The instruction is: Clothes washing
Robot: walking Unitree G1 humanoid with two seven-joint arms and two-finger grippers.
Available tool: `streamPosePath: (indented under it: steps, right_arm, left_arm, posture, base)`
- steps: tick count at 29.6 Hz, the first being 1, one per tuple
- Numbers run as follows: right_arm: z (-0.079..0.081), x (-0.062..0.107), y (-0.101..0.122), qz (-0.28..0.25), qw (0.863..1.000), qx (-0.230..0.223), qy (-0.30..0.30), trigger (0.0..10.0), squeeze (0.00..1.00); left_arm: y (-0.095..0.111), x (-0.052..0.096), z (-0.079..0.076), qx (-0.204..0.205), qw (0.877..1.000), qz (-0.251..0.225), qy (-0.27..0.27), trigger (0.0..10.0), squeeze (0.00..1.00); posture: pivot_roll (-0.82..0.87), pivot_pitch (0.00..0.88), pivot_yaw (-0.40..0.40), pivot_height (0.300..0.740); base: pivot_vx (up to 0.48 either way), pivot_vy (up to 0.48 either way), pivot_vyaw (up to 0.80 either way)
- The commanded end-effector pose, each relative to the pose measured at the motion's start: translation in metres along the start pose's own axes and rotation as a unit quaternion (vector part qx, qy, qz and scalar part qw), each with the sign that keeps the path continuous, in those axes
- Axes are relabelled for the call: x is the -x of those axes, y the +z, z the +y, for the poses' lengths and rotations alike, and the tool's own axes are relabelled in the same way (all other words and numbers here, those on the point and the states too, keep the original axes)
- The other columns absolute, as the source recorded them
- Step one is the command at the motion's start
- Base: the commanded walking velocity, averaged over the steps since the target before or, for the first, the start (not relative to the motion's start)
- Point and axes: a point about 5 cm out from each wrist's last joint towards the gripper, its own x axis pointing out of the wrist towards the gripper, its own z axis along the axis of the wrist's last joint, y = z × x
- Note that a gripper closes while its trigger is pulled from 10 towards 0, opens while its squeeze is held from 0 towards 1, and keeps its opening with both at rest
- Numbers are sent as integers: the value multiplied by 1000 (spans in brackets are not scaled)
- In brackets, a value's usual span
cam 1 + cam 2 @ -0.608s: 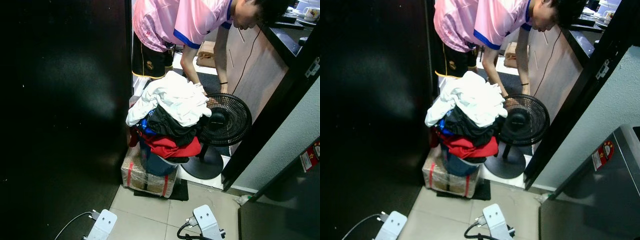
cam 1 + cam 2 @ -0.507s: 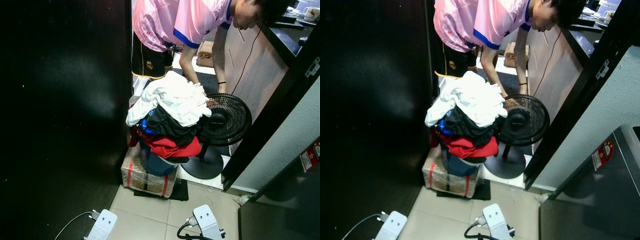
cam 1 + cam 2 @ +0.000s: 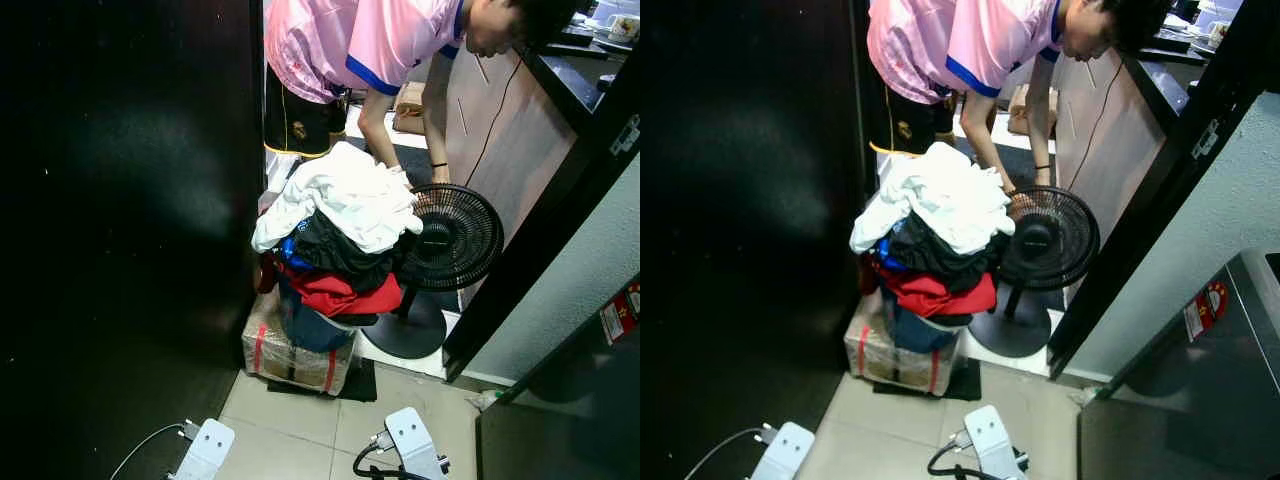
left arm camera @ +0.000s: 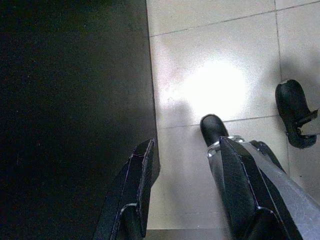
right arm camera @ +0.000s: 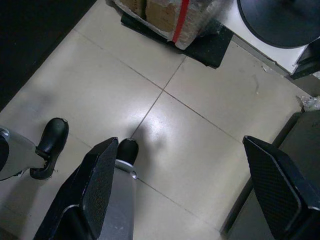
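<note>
One heap of clothes [image 3: 340, 225], white on top over black and red, sat on a blue basket [image 3: 315, 328] atop a wrapped box [image 3: 295, 360] in the head views, beside a black fan [image 3: 448, 240] that a bending person [image 3: 350, 50] was touching. In the left wrist view the left gripper [image 4: 182, 165] hung over the tiled floor [image 4: 215, 60] with fingers spread and empty; in the right wrist view the right gripper [image 5: 192, 172] hung likewise, fingers wide apart, near the box

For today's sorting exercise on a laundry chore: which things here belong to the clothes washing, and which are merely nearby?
Belongs to the job:
- pile of clothes
- blue basket beneath it

Merely nearby:
- black pedestal fan
- wrapped cardboard box
- person bending over
</note>
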Motion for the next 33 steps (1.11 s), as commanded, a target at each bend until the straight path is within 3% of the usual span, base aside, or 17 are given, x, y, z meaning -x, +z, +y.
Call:
streamPosePath:
  steps: [1, 22, 28, 33]
  right_arm:
    - [0, 1, -5, 10, 1000, -3, 0, 10000, 0]
    - [-2, 2, -6, 9, 1000, -2, -4, 10000, 0]
    - [-11, 2, -1, -11, 999, -12, -28, 10000, 0]
    - [-23, 2, 13, -56, 996, -27, -57, 10000, 0]
  left_arm:
    - [-7, 1, -2, -2, 1000, 13, -4, 10000, 0]
    - [-8, 2, -4, -6, 1000, 14, -8, 10000, 0]
    - [-7, 2, -3, -7, 1000, 9, -2, 10000, 0]
    - [2, 0, 12, 14, 1000, -14, 24, 10000, 0]
  posture:
    - [63, 24, -17, 740]
    - [62, 10, -19, 740]
    - [63, 7, -21, 740]
    - [60, 11, -22, 740]
  base:
    - [0, 0, 0]
    - [0, 0, 0]
    - [0, 0, 0]
    - [0, 0, 0]
